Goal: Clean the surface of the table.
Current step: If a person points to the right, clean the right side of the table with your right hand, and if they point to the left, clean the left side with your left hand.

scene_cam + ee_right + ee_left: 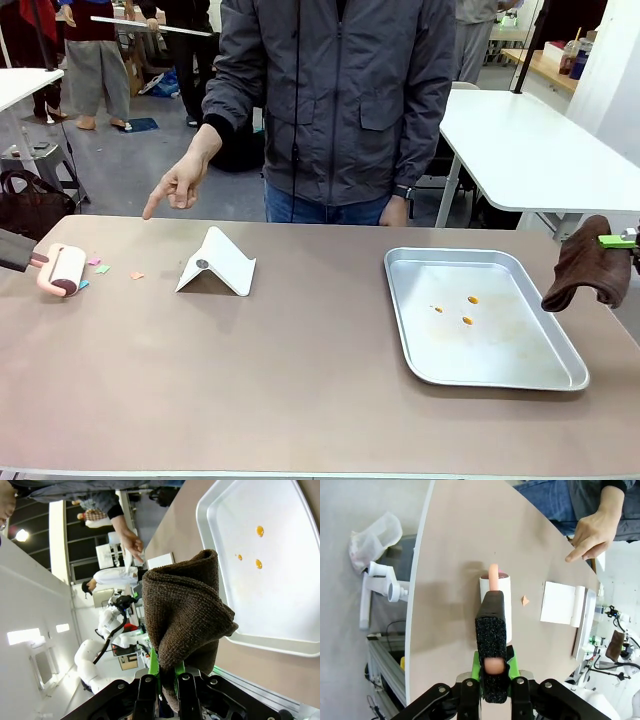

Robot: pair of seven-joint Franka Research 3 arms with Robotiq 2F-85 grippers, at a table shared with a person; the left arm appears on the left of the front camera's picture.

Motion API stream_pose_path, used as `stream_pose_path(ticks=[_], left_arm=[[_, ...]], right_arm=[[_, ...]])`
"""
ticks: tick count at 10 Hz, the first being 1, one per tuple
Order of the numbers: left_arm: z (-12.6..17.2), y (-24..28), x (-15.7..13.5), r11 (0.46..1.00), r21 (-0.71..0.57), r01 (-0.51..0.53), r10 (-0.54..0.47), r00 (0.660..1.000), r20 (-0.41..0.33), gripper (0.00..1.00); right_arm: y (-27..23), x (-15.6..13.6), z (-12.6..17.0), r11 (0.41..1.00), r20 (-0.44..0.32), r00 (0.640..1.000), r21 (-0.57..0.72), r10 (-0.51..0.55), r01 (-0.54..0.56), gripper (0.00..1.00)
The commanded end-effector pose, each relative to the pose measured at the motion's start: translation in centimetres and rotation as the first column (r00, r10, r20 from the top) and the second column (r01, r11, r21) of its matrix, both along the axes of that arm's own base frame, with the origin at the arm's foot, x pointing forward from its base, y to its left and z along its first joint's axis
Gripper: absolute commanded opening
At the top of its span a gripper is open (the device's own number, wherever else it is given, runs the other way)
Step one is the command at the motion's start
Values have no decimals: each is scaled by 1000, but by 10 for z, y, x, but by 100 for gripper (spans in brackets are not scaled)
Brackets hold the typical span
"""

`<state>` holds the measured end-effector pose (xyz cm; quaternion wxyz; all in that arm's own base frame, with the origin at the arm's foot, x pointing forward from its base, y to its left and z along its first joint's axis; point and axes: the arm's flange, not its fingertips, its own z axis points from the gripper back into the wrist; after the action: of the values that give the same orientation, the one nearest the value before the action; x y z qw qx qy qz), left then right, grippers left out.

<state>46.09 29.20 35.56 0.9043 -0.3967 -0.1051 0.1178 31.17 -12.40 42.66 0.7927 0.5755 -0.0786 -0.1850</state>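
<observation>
In the front view the table spans the frame, its long axis running left to right between my arms and the person. There I count four coloured scraps beside one lint roller at the left end, one white folded stand, and one tray with three orange spots. The person's hand points down toward the scraps. The left wrist view gives me the grip: the left gripper is clamped on the roller's handle. In the right wrist view the right gripper is clenched on one brown cloth, just beside the tray.
</observation>
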Motion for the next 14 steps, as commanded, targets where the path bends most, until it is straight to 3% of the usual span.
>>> stream_pose_path(ticks=[1,8,12,14], left_arm=[[-14,-8,10,999,40,-21,23,998,-58,22],[-28,-58,36,990,97,106,-89,983,-162,22],[-34,-94,51,976,98,192,-172,968,-182,22],[-36,-115,58,972,96,213,-197,968,-158,22]], right_arm=[[2,0,4,1000,-15,1000,14,2,-2,0],[2,0,4,1000,-15,1000,14,2,-2,0],[2,0,4,1000,-15,1000,14,2,-2,0],[2,0,4,1000,-15,1000,14,2,-2,0]])
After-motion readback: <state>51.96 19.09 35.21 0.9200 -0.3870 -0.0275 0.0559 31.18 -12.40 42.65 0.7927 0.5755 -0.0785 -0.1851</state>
